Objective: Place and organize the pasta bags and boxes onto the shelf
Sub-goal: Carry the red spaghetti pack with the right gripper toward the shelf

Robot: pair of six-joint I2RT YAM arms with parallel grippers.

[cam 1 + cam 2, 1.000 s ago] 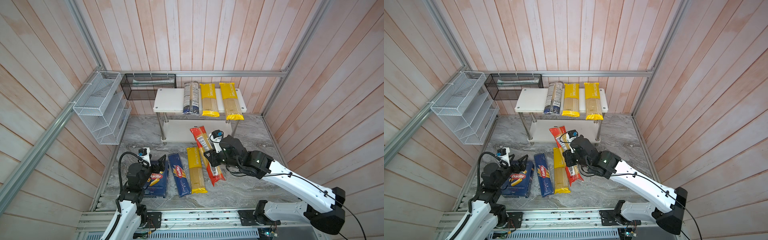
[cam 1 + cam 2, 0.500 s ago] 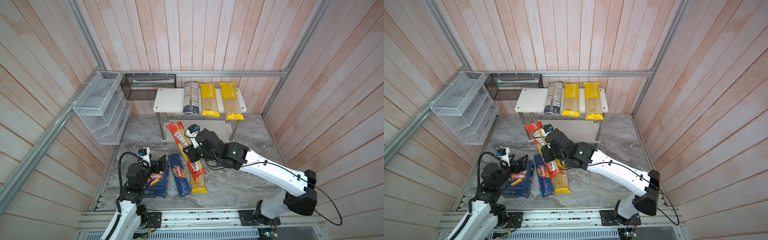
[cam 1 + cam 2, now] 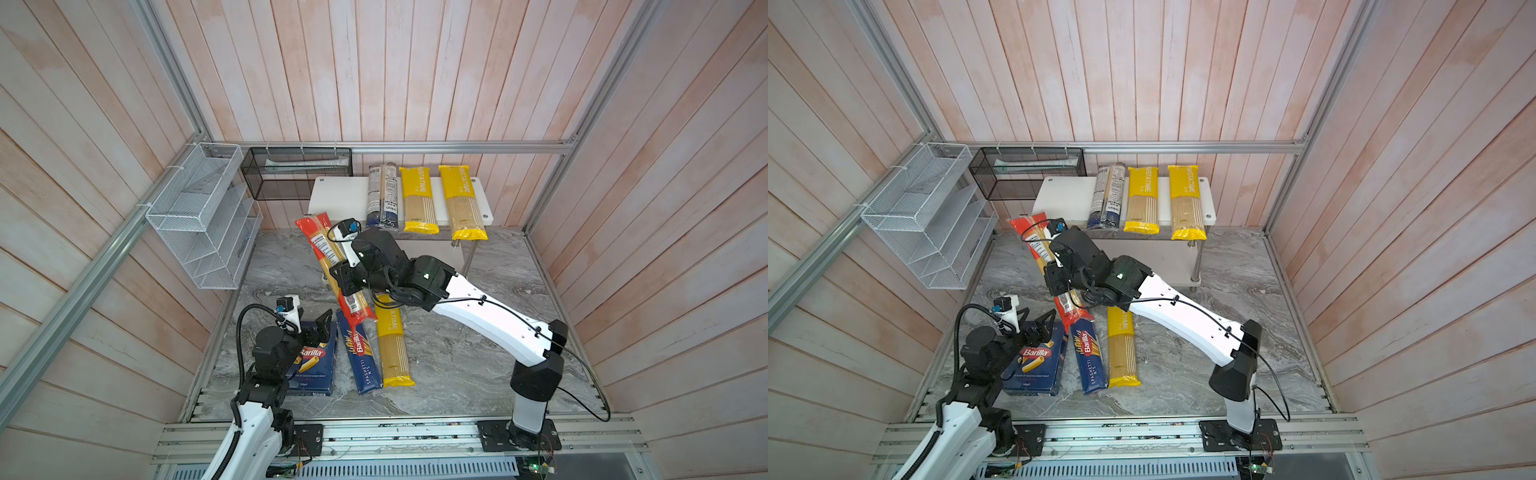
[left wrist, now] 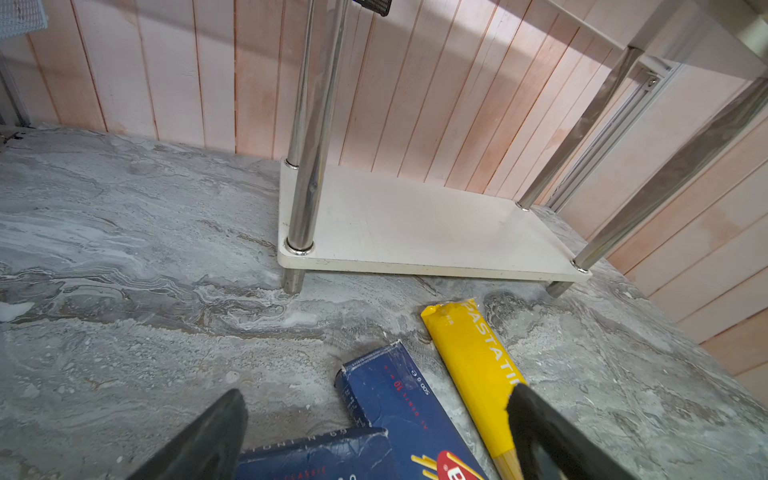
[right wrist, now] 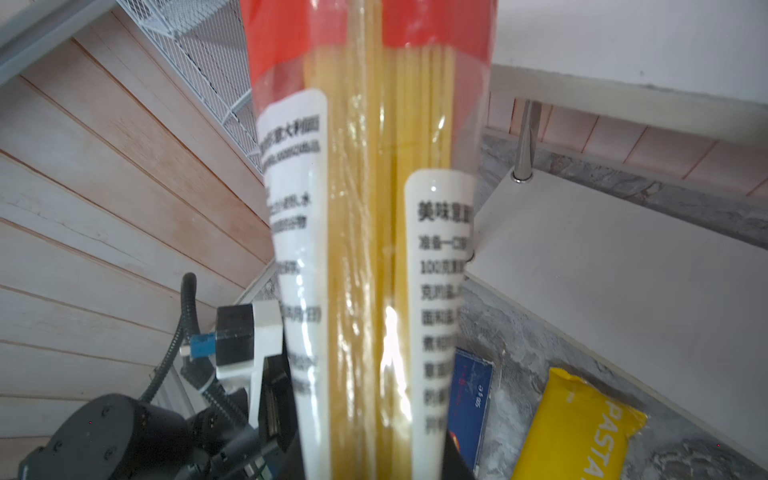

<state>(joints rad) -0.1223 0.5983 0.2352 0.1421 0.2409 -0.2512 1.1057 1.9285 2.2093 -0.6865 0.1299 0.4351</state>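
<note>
My right hand (image 3: 341,279) is clamped mid-length on the red-ended bag (image 3: 321,239), tilted in the air near the shelf (image 3: 337,194), whose top board its far end could catch, twisting it loose.

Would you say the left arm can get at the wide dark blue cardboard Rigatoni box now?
Probably yes: the open left gripper hangs just over the Rigatoni box, with nothing lying on it.

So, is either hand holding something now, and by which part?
The right hand holds the red-ended spaghetti bag near its mid-length, both ends sticking out. The left hand is open and holds nothing.
</note>
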